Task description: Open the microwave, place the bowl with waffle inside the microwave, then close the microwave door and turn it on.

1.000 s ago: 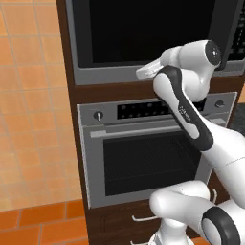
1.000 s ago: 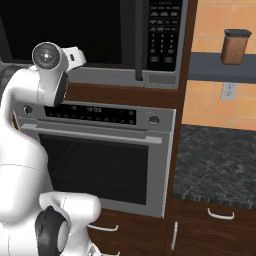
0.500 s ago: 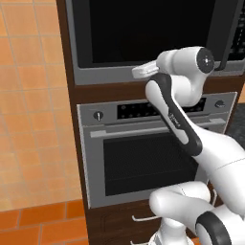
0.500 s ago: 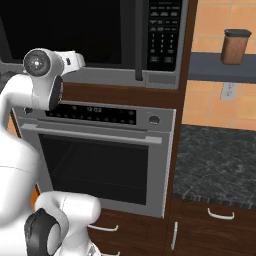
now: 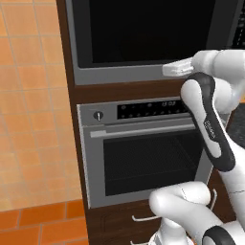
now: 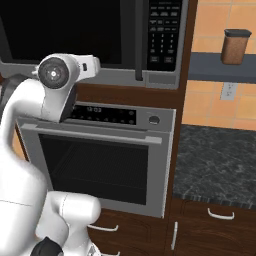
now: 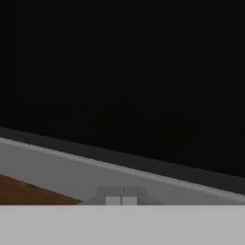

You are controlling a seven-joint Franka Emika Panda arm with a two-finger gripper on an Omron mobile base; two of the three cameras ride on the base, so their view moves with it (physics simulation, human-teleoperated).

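Note:
The microwave (image 6: 100, 70) is built in above the oven, and the microwave door (image 5: 158, 28), a wide black glass panel, is closed. A long dark handle (image 6: 139, 40) runs down the door next to the keypad (image 6: 165, 30). My gripper (image 5: 165, 70) is shut on nothing and hovers close in front of the door's lower grey frame, left of the handle, where the right base view also catches the gripper (image 6: 97, 63). In the hand view the gripper (image 7: 121, 199) has its tips pressed together, facing black glass above a grey frame strip. The bowl with waffle is out of view.
A silver oven (image 5: 143, 158) with a horizontal bar handle sits directly under the microwave. To the right lie a dark stone counter (image 6: 220, 165), a shelf with a brown canister (image 6: 235, 46) and a wall outlet (image 6: 228, 90). Orange tiles (image 5: 28, 119) cover the left wall.
The hand has slid a little to the right along the microwave's lower edge, toward the handle, and the elbow has swung lower. The gripper stayed shut and the door stayed closed.

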